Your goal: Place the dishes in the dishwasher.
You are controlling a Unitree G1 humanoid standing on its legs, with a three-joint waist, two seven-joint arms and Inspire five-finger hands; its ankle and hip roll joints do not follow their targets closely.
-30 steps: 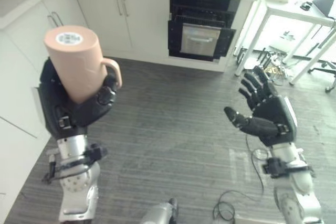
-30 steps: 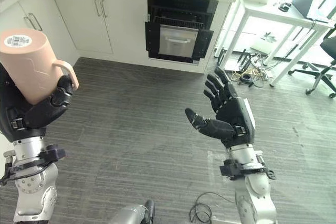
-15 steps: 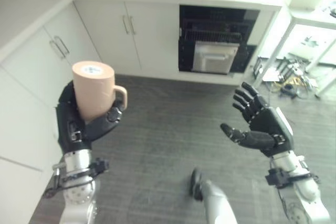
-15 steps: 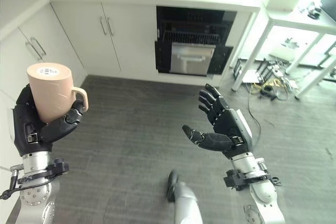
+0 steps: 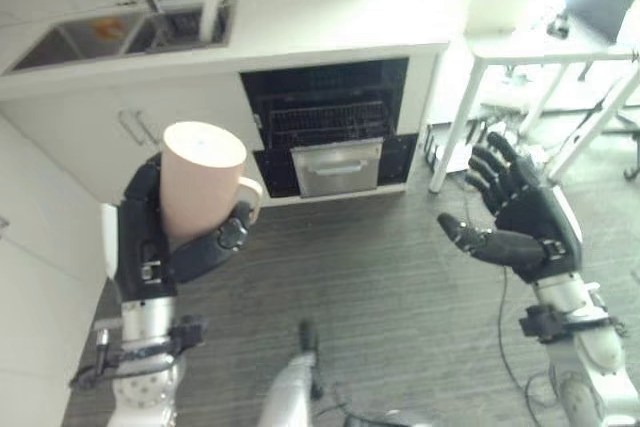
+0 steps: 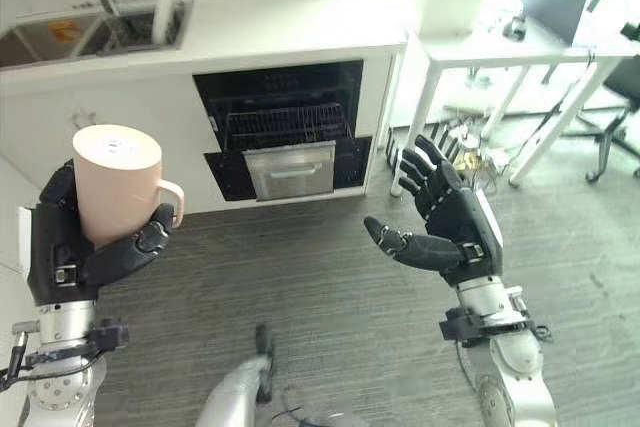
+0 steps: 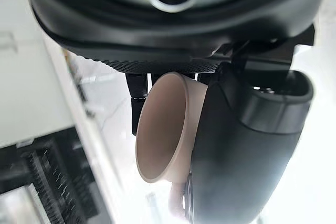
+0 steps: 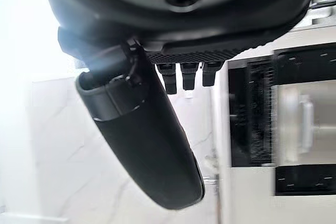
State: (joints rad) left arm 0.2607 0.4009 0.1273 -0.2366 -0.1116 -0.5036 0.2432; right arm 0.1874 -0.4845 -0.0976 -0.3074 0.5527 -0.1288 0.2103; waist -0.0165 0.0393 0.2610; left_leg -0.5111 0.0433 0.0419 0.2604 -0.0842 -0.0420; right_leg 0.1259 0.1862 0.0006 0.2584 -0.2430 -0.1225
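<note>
A pale pink mug (image 5: 201, 185) is upside down in my left hand (image 5: 148, 242), whose fingers and thumb curl round its body just under the handle; in the left wrist view the mug (image 7: 167, 124) shows beside the thumb. The dishwasher (image 5: 327, 127) is set under the counter ahead, its dark opening showing a wire rack (image 5: 317, 123) and a silver drawer front (image 5: 336, 167). My right hand (image 5: 525, 227) is raised at the right with straight, spread fingers and holds nothing.
A white counter (image 5: 300, 27) with a steel sink (image 5: 120, 32) runs along the back. White cabinets (image 5: 40, 217) line the left side. A white table (image 5: 545, 52) with a laptop stands at the right, cables under it. Grey floor (image 5: 400, 287) lies between me and the dishwasher.
The camera view has shifted, so the dishwasher now sits nearer and more central. The mug stays held in my left hand, and my right hand stays open.
</note>
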